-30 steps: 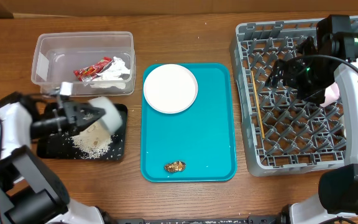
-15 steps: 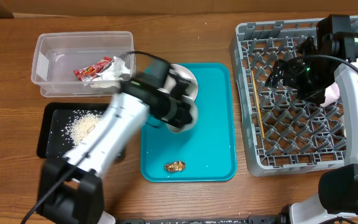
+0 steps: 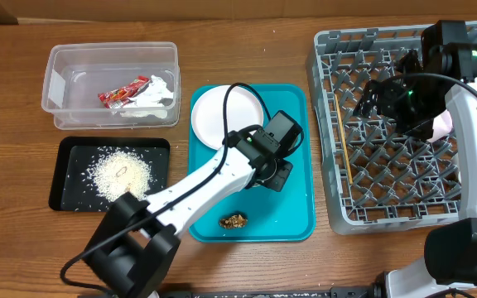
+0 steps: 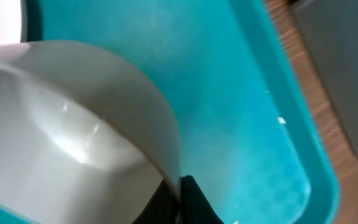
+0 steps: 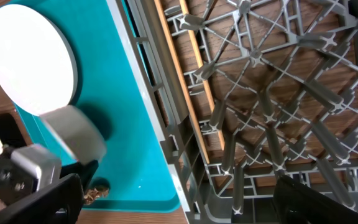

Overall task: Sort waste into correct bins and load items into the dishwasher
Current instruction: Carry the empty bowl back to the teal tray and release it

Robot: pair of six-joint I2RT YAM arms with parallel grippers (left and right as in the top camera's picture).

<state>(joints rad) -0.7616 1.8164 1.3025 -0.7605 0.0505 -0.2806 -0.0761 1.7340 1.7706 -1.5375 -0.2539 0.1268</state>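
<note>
Teal serving tray lies under the left gripper, whose fingers are pinched nearly shut on the rim of a white bowl beside the round plate. I cannot tell whether the bowl touches the tray. The brown scrap sits near the tray's front edge. Rice lies in the black tray; the red wrapper and napkin lie in the clear tub. The right gripper hangs over the grey rack with its jaws spread wide and holding nothing, and a chopstick lies in the rack.
</note>
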